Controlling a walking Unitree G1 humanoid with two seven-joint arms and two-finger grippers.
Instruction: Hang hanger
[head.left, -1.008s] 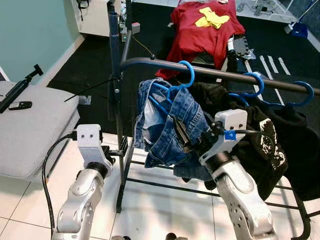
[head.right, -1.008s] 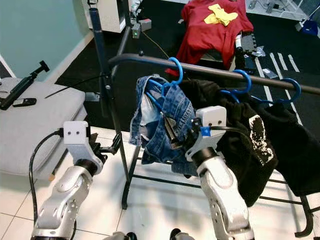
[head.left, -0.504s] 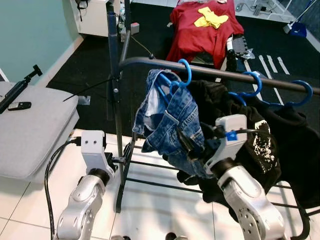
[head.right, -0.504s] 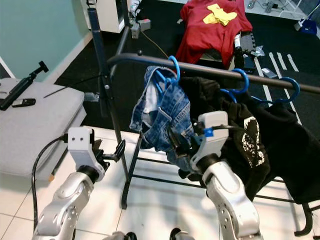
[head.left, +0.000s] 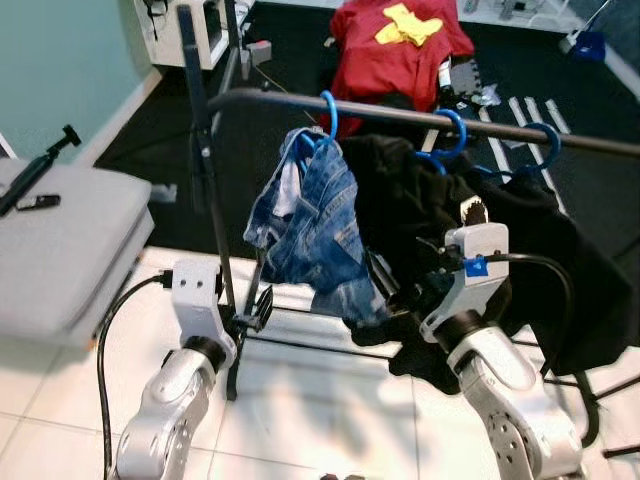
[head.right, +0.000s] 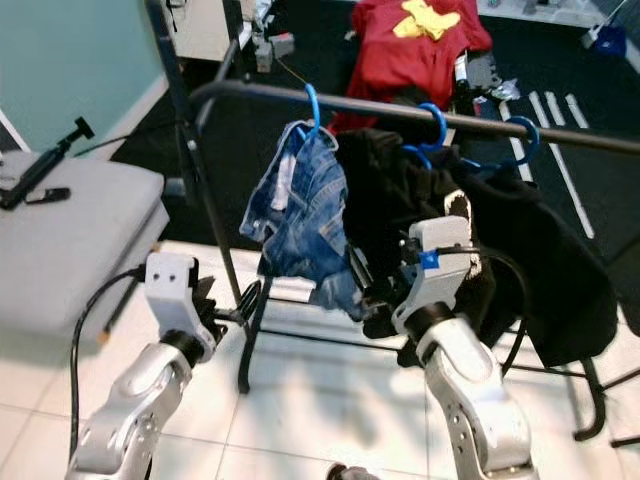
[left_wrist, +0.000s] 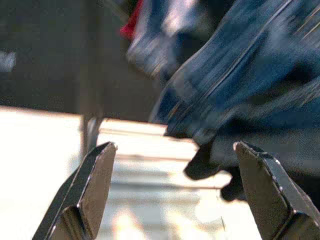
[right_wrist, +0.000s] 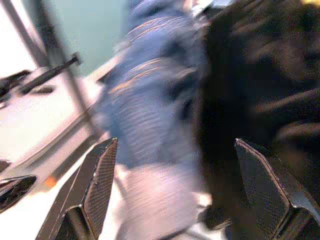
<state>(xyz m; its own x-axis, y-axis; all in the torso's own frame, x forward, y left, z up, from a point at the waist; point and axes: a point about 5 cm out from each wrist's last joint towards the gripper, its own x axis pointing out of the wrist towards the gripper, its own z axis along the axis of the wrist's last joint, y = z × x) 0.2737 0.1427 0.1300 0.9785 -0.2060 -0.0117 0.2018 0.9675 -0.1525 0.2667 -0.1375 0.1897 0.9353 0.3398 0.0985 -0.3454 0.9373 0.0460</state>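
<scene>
While the blue hanger sits hooked over the dark rail with the denim garment draped from it, my right end effector is just beside the denim's lower hem, fingers spread wide and empty. My left end effector is near the rack's upright post, fingers parted too. Black garments hang on neighbouring blue hangers.

Bright daylight glares off the pale floor (both wrist views are motion-blurred).
</scene>
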